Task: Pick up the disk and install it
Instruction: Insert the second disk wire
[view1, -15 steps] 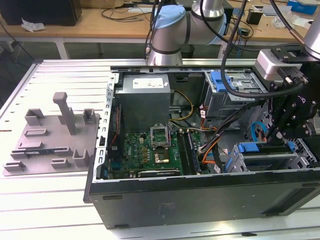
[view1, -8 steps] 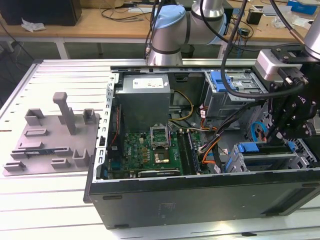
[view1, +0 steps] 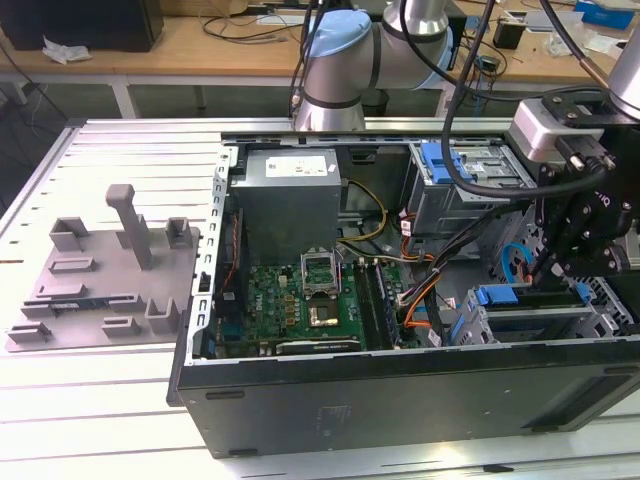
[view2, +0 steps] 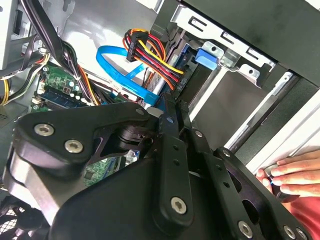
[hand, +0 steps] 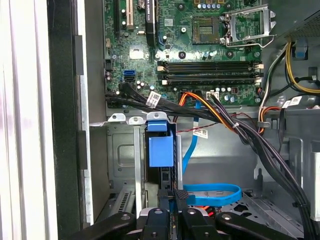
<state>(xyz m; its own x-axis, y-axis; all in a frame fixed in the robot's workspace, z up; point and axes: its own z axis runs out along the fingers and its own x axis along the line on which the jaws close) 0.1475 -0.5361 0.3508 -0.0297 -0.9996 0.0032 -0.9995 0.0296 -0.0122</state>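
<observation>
The gripper (view1: 548, 265) hangs low inside the open computer case (view1: 400, 390), just over the drive cage (hand: 122, 155). The disk (hand: 160, 150) seems to stand on its edge in the cage's slot with its blue frame showing, and it cannot be told whether the gripper clamps it or is released. If the disk is a little tilted it may jam in the slot; the blue cable (hand: 212, 192) and the orange wire bundle (view2: 157, 62) lie near and may be caught, and a person's hand (view2: 295, 172) is at the table's edge, clear of the case.
</observation>
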